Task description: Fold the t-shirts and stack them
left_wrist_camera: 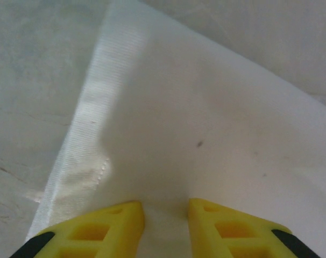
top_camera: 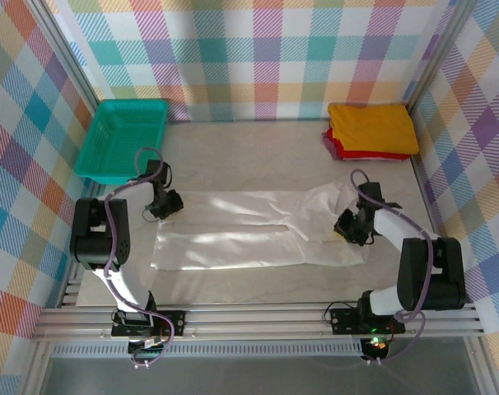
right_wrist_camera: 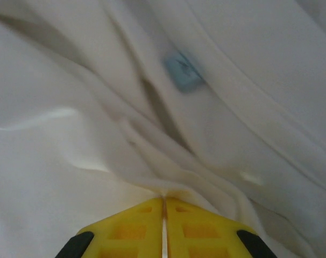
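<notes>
The thin white t-shirt (top_camera: pixel 241 230) lies spread lengthwise across the middle of the table, flat on the left and bunched at its right end. My left gripper (top_camera: pixel 160 207) is down at its far left corner. In the left wrist view the yellow fingers (left_wrist_camera: pixel 165 207) stand apart on the white t-shirt (left_wrist_camera: pixel 206 123), with cloth in the gap and the hem to their left. My right gripper (top_camera: pixel 346 230) sits at the crumpled right end. Its jaws (right_wrist_camera: pixel 164 199) are shut on a fold of the white t-shirt (right_wrist_camera: pixel 71 161). The mustard-yellow t-shirt (top_camera: pixel 373 127) lies folded on the red one (top_camera: pixel 336 148) at the back right.
A teal mesh basket (top_camera: pixel 134 102) stands at the back left corner. Checked walls close off the table's left, back and right. A small blue label (right_wrist_camera: pixel 183 71) shows on the cloth ahead of my right gripper. Bare tabletop (top_camera: pixel 249 152) lies behind the shirt.
</notes>
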